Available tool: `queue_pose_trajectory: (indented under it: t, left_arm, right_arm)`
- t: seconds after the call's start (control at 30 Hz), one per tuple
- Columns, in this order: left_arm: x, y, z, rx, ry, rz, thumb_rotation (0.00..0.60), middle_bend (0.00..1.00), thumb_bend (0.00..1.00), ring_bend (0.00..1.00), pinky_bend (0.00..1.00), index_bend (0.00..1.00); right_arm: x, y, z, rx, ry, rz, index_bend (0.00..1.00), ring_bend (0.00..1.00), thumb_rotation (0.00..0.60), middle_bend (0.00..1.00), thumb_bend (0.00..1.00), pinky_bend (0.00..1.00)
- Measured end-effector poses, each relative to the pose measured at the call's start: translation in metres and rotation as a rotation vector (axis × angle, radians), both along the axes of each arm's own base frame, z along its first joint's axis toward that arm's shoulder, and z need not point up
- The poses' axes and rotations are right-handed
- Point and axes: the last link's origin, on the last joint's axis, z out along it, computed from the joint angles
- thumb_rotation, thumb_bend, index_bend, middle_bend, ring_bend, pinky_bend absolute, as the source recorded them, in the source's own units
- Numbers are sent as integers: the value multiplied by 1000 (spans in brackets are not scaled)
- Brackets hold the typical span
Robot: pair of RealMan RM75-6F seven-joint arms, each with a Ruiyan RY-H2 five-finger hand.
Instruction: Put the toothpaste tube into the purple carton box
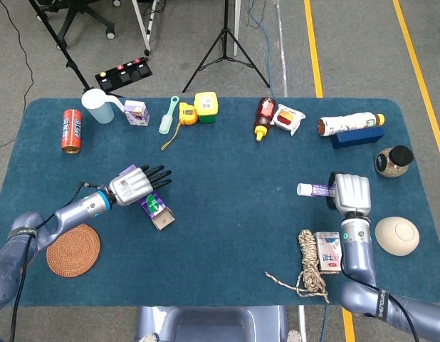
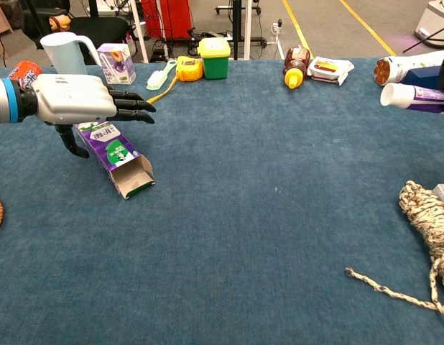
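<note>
The purple carton box (image 1: 155, 208) (image 2: 116, 157) lies on the blue table, its open brown end toward the front right. My left hand (image 1: 135, 184) (image 2: 77, 103) hovers over the carton's closed end, fingers stretched out and apart, thumb hanging beside the box, holding nothing. My right hand (image 1: 351, 192) at the right side grips the white and purple toothpaste tube (image 1: 314, 189) (image 2: 414, 96), whose cap points left. In the chest view only the tube and a dark sliver of that hand show at the right edge.
A rope (image 1: 310, 263) and small packet (image 1: 327, 251) lie in front of the right hand, a bowl (image 1: 396, 236) to its right. A woven coaster (image 1: 72, 250) sits front left. Cup, can, brush, tape measure, bottles and jar line the far edge.
</note>
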Motion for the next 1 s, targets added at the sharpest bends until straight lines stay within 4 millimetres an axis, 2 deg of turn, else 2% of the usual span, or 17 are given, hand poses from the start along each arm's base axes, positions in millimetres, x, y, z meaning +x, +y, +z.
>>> queue_pose_trajectory:
  t: [0.13,0.33,0.5,0.7,0.83,1.0]
  left_arm:
    - [-1,-1,-2,-6,-6,6,600,191,241,171,397,350]
    - [-4,-5,-4,-6,-13,9,600,327,285,290,506,485]
    - [-2,-8,-5,-12,-56,40,600,367,306,332,548,523]
    - [7,-15,0,-35,-144,152,600,367,310,332,549,525]
    - [25,-27,7,-45,-186,207,600,368,310,333,549,527]
    - [60,-40,25,-13,-204,241,600,367,311,333,548,533]
  right_arm:
    - [0,1,1,-2,-6,1,697,878,600,850,712,868]
    - [0,3,4,-6,-11,5,696,878,600,851,713,867]
    - [1,5,6,-9,-12,15,696,878,600,851,713,868]
    - [8,10,10,-25,3,49,696,879,600,851,716,868]
    - [15,15,11,-38,17,74,696,879,600,850,717,868]
    - [26,22,10,-26,51,105,696,879,600,851,718,871]
